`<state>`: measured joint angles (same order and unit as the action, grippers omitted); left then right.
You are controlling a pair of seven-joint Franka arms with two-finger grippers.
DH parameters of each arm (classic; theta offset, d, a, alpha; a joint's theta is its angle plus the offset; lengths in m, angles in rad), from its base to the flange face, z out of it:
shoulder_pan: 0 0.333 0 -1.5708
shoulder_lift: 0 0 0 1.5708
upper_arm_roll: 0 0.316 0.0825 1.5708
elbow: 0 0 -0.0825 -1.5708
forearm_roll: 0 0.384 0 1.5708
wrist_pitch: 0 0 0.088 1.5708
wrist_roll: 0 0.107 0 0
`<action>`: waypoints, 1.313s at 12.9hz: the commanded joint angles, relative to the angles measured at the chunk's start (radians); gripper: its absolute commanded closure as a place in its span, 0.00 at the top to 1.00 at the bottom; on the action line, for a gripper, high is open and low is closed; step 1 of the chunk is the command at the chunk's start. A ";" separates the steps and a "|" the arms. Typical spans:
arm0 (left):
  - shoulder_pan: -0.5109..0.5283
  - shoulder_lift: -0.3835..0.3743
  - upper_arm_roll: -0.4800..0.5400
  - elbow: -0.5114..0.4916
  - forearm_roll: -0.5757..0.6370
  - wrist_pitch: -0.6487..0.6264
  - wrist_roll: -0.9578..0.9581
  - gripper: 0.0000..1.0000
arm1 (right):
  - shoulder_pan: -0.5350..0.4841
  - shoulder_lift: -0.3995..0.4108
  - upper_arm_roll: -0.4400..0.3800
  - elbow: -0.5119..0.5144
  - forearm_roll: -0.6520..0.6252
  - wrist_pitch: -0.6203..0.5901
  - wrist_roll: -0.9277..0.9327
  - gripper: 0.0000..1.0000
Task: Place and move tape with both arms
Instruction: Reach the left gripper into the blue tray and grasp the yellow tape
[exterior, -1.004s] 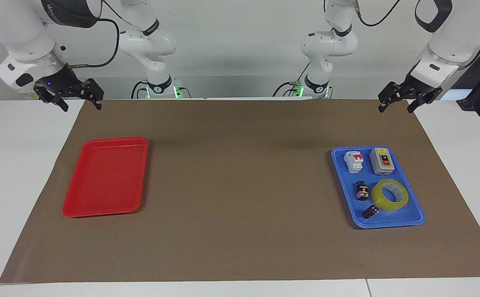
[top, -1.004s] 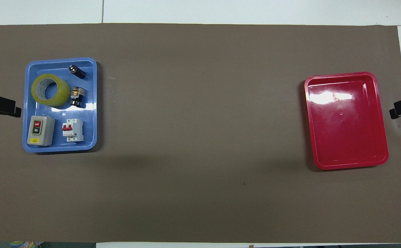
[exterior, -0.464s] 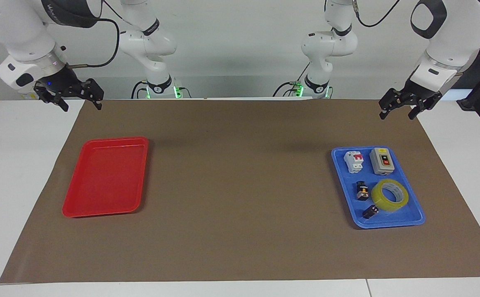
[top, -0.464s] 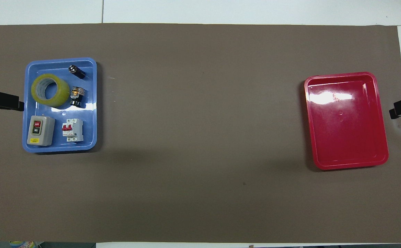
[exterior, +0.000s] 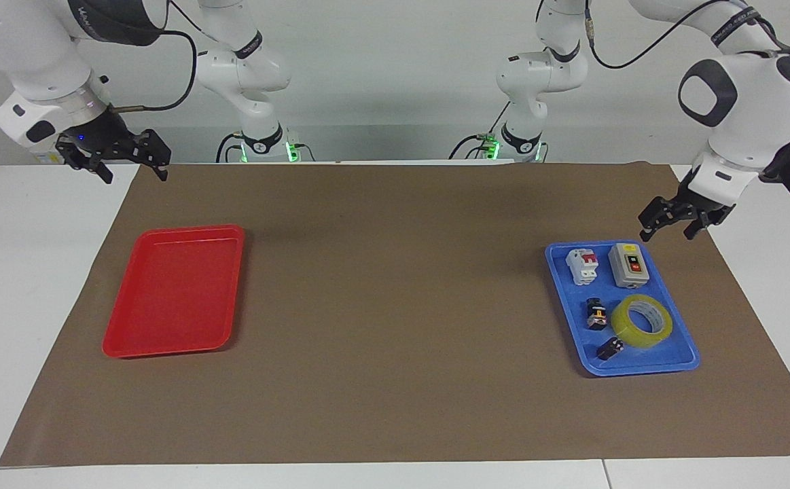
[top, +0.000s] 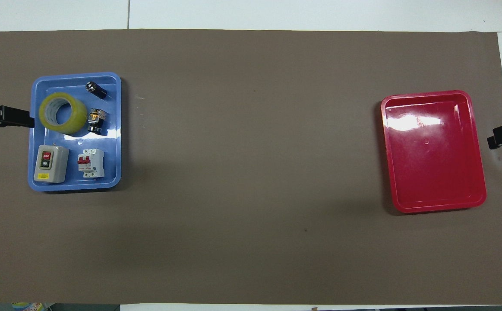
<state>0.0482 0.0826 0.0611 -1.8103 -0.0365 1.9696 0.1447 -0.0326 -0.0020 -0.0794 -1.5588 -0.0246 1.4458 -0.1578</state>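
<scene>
my two claws, left gripper and right gripper, hang spread and empty, over one blue tray holding one tape and four parts, plus one red tray.

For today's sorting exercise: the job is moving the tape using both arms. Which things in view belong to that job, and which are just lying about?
Belong to the job:
tape
left tool, open
right tool, open

Just lying about:
blue tray
red tray
grey switch box
white breaker
two small black parts
</scene>
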 commanded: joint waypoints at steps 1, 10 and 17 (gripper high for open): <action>0.030 0.077 -0.003 -0.010 -0.006 0.090 0.044 1.00 | -0.007 0.002 0.003 0.011 0.017 -0.008 0.000 1.00; 0.055 0.275 -0.003 -0.037 -0.009 0.362 -0.029 0.91 | -0.009 0.002 0.003 0.010 0.017 -0.010 0.000 1.00; 0.047 0.310 -0.003 -0.058 -0.009 0.411 -0.241 0.79 | -0.009 0.002 0.003 0.010 0.017 -0.013 0.000 1.00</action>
<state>0.0977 0.3995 0.0598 -1.8443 -0.0366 2.3428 -0.0584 -0.0326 -0.0020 -0.0794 -1.5588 -0.0246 1.4458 -0.1578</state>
